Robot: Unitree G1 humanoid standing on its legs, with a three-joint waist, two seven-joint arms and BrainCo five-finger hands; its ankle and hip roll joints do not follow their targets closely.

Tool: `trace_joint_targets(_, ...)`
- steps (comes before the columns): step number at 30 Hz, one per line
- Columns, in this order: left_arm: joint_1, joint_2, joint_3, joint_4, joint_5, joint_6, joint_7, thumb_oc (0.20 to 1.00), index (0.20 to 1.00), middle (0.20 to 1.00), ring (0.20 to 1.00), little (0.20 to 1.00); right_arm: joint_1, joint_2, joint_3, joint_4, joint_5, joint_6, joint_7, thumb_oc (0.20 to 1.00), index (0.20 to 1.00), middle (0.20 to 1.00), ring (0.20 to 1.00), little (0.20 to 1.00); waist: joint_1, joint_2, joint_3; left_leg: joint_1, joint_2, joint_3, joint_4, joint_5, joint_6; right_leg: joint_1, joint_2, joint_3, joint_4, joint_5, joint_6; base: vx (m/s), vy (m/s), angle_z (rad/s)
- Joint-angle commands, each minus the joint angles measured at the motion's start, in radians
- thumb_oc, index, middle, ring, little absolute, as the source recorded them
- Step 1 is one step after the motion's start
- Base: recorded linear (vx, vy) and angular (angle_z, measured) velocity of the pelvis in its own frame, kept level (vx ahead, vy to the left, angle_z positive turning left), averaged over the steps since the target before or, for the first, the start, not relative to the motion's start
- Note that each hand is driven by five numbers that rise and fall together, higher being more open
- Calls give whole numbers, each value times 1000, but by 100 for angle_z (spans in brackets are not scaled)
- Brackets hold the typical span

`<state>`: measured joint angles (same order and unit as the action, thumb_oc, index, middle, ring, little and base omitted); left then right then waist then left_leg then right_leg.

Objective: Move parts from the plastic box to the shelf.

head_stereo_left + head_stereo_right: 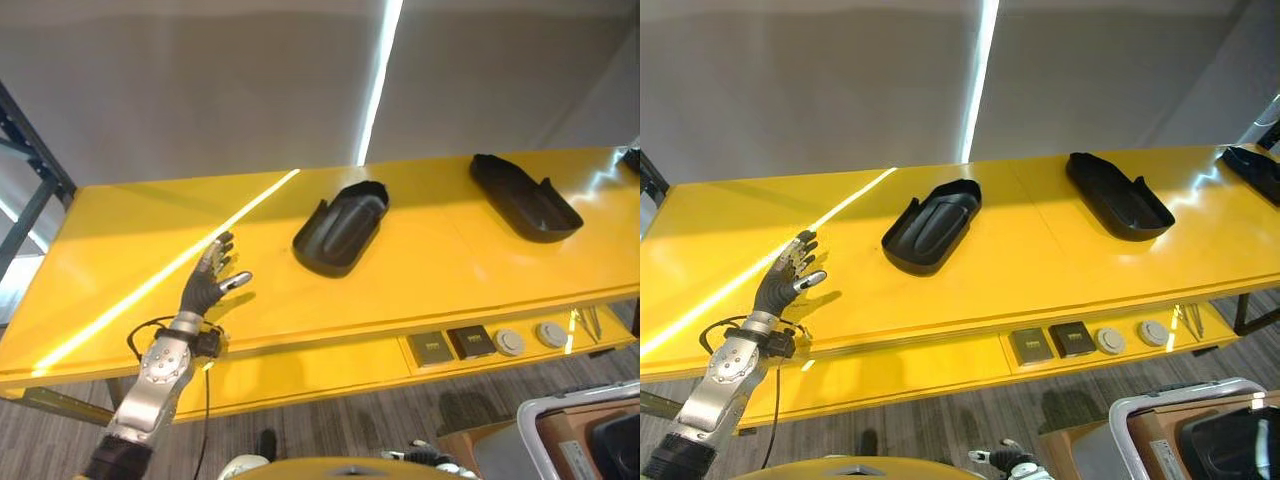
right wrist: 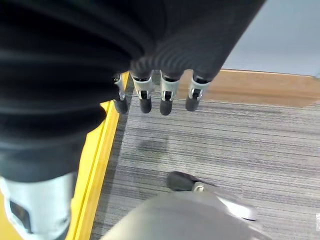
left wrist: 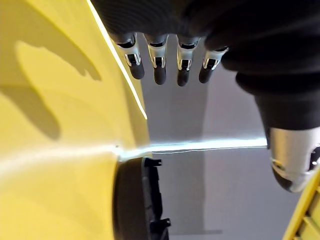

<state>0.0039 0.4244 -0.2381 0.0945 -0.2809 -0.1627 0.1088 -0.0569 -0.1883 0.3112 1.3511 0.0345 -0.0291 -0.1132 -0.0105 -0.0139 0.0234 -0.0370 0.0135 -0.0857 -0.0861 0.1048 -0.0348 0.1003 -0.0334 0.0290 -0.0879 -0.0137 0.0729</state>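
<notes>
- Left hand (image 1: pixel 208 282) hovers empty, fingers spread apart, over the yellow shelf (image 1: pixel 120 250) near its front-left edge; a careless sweep could nudge the nearest part.
- Black moulded part (image 1: pixel 341 227) lies mid-shelf; another part (image 1: pixel 525 197) lies toward the right end.
- Plastic box (image 1: pixel 580 430) sits low right; right hand (image 2: pixel 165 97) hangs relaxed, holding nothing.

The yellow shelf (image 1: pixel 120 240) carries three black parts: one (image 1: pixel 340 228) near its middle, another (image 1: pixel 525 197) well apart toward the right, and a third at the far right end.
</notes>
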Motion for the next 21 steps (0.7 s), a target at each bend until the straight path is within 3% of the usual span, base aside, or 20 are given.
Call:
trace_joint_targets(1, -140, -21, -17, 38, 90, -15, 37, 1000, 1000, 1000, 1000, 1000, 10, 38, 35, 15, -3, -22, -13, 1000, 1000, 1000, 1000, 1000, -15, -48, 1, 30, 54, 10, -1, -93, -28, -48, -68, -8, 2, 10, 54, 9, 10, -17)
trace_joint_targets(11, -286, -96, -121, 196, 34, 2, 26, 1000, 1000, 1000, 1000, 1000, 59, 25, 13, 24, 28, -16, -13, 1000, 1000, 1000, 1000, 1000, -61, -49, -12, 37, 60, 61, -1, -101, -25, -75, -69, 38, 1, 23, 65, 14, 12, -20)
trace_joint_targets(21, -294, -138, -191, 150, -53, 14, -22, 1000, 1000, 1000, 1000, 1000, 57, 37, 30, 12, 36, -15, -12, 1000, 1000, 1000, 1000, 1000, -78, -48, -19, 45, 62, 73, -1, -103, -25, -73, -70, 52, 1, 26, 67, -2, 0, -9)
